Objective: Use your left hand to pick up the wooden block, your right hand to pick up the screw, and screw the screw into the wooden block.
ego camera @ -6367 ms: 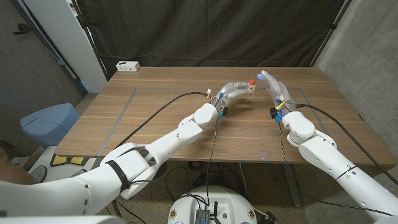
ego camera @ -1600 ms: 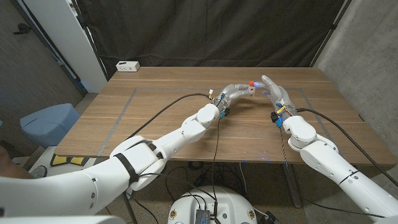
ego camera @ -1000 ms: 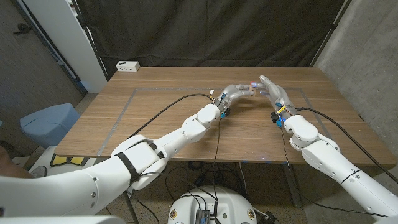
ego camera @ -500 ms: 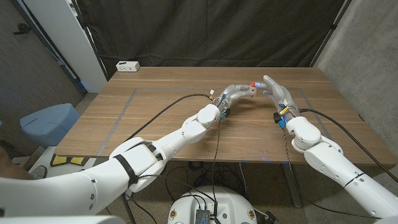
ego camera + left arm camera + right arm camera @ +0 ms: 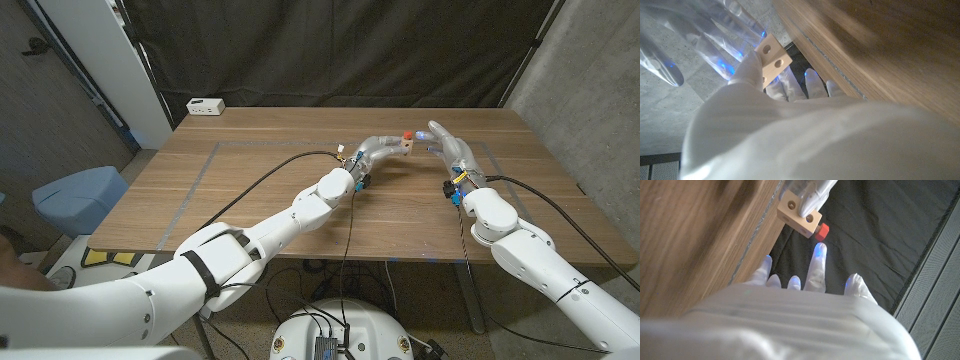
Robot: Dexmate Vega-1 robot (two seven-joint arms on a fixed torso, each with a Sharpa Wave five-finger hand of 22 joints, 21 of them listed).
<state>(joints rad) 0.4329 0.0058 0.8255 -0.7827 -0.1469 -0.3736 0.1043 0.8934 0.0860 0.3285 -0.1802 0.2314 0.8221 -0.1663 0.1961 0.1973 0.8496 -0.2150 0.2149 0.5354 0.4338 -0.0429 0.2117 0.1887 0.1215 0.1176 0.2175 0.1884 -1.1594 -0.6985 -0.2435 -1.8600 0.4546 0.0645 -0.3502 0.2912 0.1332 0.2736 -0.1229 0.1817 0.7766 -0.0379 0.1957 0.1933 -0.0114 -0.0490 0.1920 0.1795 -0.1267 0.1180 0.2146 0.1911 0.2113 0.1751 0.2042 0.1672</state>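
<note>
The left hand [image 5: 380,148] gripped the block [image 5: 404,144], screw [image 5: 408,133] seated in it; the right hand [image 5: 449,148] hovered just beside, fingers spread and empty.

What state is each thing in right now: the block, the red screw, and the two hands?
Block: held off the table by the left hand.
Screw: sitting in the block, red head sticking out.
Left hand: gripping the block.
Right hand: open, fingers spread, a fingertip near the screw.

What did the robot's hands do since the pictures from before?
The right hand drew back a little from the red-headed screw and now holds nothing. The left hand kept holding the wooden block up, with the screw still in it.
</note>
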